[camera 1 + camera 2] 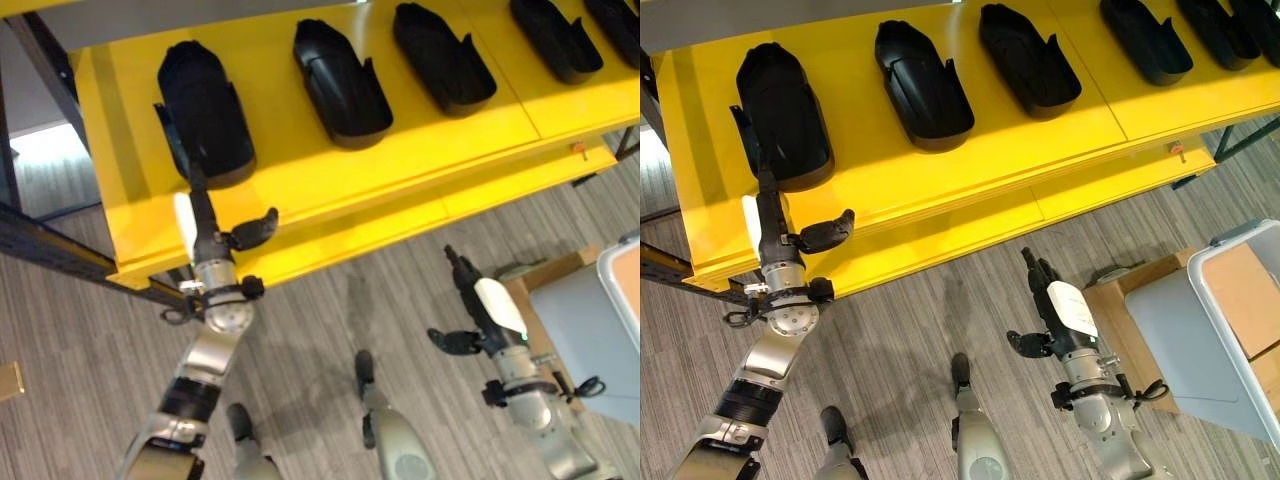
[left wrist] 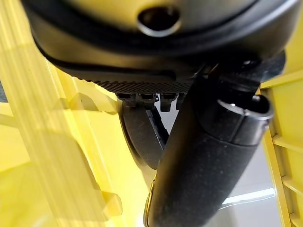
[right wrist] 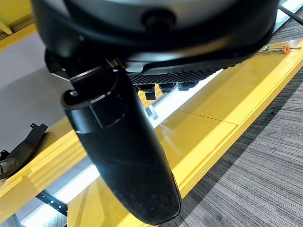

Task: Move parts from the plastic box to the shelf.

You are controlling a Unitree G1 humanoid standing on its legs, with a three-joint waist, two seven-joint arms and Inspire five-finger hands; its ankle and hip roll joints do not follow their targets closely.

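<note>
Left hand: my left hand (image 1: 213,238) reaches up to the near edge of the yellow shelf (image 1: 330,190), in the left half of the frame. Its fingers (image 1: 199,190) are stretched straight, their tips touching the near end of the leftmost black part (image 1: 205,115); the thumb (image 1: 255,230) sticks out to the side over the shelf's front. They clasp nothing.

Right hand: my right hand (image 1: 1055,305) hangs over the grey floor (image 1: 910,340), lower right of centre, well apart from the shelf. Fingers (image 1: 1036,270) are straight and point up the frame, thumb (image 1: 1028,343) out to the side, nothing in them.

Parts on the shelf: the leftmost part lies upper left. To its right a second part (image 1: 340,78) and a third part (image 1: 442,58) lie in a row, each set slantwise and apart from its neighbours. Two more parts (image 1: 555,35) lie at the upper right corner, partly cut by the frame edge.

Plastic box: a pale plastic box (image 1: 1230,330) sits at the right edge, lower half, beside a brown cardboard piece (image 1: 1110,300). I cannot tell what lies in the box.

Lower shelf: a small metal thing with an orange part lies on it, right of centre.
</note>
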